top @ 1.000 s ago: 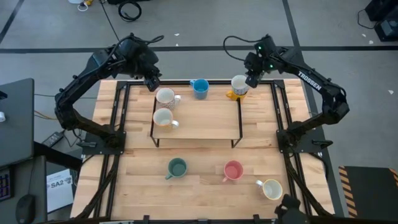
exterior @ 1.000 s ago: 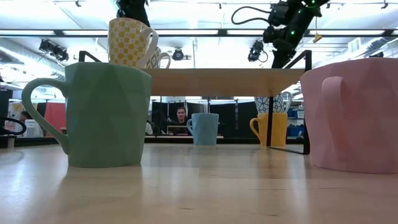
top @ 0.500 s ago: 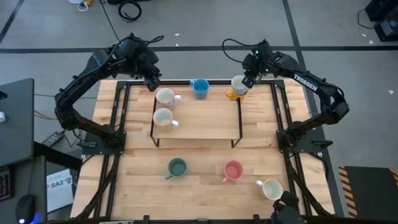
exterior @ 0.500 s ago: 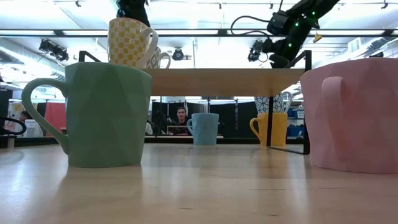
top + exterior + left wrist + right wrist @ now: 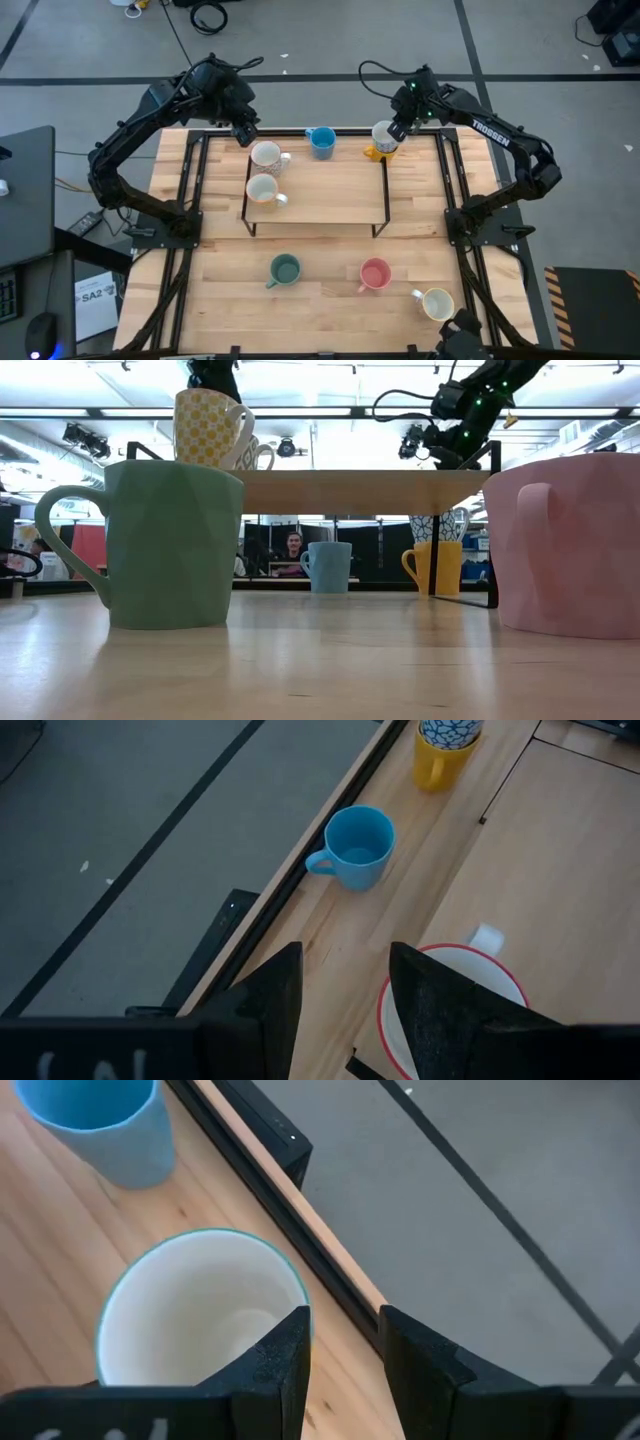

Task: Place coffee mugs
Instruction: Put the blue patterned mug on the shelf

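A white patterned mug point(image 5: 384, 134) sits nested in a yellow mug point(image 5: 376, 152) at the table's far right, behind the shelf point(image 5: 330, 195). My right gripper point(image 5: 345, 1320) hangs open just over it; one finger stands at the rim point(image 5: 300, 1295), the other beyond the mug. My left gripper point(image 5: 345, 955) is open above the shelf's far left corner, beside a red-rimmed white mug point(image 5: 455, 1005). Two pale mugs point(image 5: 265, 155) point(image 5: 262, 189) stand on the shelf. A blue mug point(image 5: 321, 142) stands on the table behind it. My right gripper has one finger point(image 5: 285, 1350) at the far side of the patterned mug's rim, coming from above and slanting down. Whether it touches the rim I cannot tell. Nothing shows between the two fingers but the table edge and the floor.
On the near half of the table stand a green mug point(image 5: 285, 269), a pink mug point(image 5: 375, 274) and a cream mug point(image 5: 437, 303). Black frame rails point(image 5: 190, 200) run along both sides. A person sits in the room behind, in the low view point(image 5: 292, 547).
My right gripper has come down toward the patterned mug and rolled a little about its own line; its fingers stay as wide apart as before. The mugs have not moved.
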Controlling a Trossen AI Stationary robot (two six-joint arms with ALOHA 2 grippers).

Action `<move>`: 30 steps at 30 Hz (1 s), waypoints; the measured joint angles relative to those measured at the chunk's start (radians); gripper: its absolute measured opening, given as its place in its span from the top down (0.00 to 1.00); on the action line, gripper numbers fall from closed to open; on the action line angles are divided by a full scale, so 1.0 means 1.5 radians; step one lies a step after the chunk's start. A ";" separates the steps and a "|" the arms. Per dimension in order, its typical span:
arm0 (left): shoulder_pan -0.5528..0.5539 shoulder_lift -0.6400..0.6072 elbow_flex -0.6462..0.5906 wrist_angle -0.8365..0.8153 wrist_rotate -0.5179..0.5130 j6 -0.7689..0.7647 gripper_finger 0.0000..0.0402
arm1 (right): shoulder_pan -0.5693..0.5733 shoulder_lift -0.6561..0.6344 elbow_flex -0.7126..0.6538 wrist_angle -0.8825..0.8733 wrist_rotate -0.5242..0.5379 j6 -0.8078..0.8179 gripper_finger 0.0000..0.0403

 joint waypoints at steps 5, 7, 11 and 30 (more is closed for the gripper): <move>0.000 0.000 0.000 0.000 0.000 0.000 0.61 | 0.000 0.000 -0.022 0.006 -0.014 0.025 0.68; 0.000 0.000 0.000 0.000 0.000 0.001 0.61 | 0.000 0.000 -0.039 0.013 -0.013 0.025 0.68; 0.000 0.000 0.000 0.000 0.000 0.001 0.61 | 0.000 0.000 -0.066 0.035 -0.016 0.025 0.68; 0.000 0.000 0.000 0.000 0.000 0.001 0.61 | 0.000 -0.001 -0.077 0.045 -0.016 0.030 0.92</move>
